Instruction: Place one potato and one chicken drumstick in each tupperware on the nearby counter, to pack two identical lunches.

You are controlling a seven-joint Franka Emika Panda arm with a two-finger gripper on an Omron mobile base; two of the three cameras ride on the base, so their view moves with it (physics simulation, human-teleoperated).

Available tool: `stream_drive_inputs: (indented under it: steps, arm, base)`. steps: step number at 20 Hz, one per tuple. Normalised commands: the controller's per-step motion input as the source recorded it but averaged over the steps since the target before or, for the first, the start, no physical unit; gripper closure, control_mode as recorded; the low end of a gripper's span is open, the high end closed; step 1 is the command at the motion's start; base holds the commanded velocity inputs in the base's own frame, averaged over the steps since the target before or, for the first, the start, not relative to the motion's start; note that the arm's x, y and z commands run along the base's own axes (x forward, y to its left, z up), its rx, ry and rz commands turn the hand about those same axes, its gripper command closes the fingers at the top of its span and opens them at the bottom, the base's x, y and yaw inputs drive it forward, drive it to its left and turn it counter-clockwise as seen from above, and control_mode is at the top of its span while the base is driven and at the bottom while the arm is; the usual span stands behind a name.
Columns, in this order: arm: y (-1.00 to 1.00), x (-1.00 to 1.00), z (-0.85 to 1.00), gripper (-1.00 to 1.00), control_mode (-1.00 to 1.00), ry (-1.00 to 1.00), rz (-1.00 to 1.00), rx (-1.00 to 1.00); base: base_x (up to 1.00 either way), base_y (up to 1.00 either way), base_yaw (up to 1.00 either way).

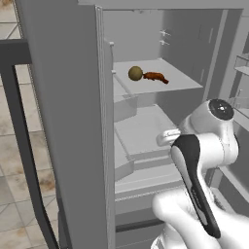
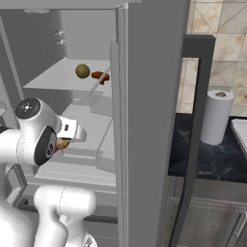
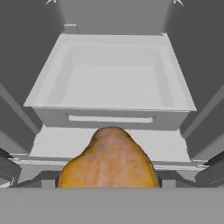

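Observation:
In the hand view an orange-golden chicken drumstick (image 3: 109,162) sits right in front of the camera, hiding the fingertips. My gripper (image 2: 66,140) is shut on it in front of the open fridge's lower shelves, and a bit of the drumstick (image 2: 61,144) shows under the hand. On the upper fridge shelf (image 1: 180,80) a round brown potato (image 1: 135,73) lies beside a darker reddish drumstick (image 1: 155,76); the same potato (image 2: 82,71) and drumstick (image 2: 100,75) appear from the right side. One tupperware is partly in view on the counter.
The fridge door (image 1: 68,121) stands open at my left, another door panel (image 2: 149,120) at my right. A white drawer (image 3: 111,83) lies ahead of the hand. A paper towel roll (image 2: 216,117) stands on the dark counter (image 2: 212,161).

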Motion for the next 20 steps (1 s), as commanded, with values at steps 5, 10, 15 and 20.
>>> stream_drive_inputs:
  steps: [5,10,15,20]
  arm:
    - [-0.08,-0.14,0.08,1.00,1.00,0.00,-0.01,0.00]
    - [0.00,0.00,0.00,1.00,1.00,0.00,0.00,0.00]
    - [0.00,0.00,0.00,1.00,1.00,0.00,0.00,0.00]
    - [0.00,0.00,0.00,1.00,1.00,0.00,0.00,0.00]
  base:
    - [-0.67,-0.16,-0.03]
    - [-1.00,-0.01,0.00]
    - [-1.00,-0.20,0.00]
    - [-0.81,-0.87,0.00]
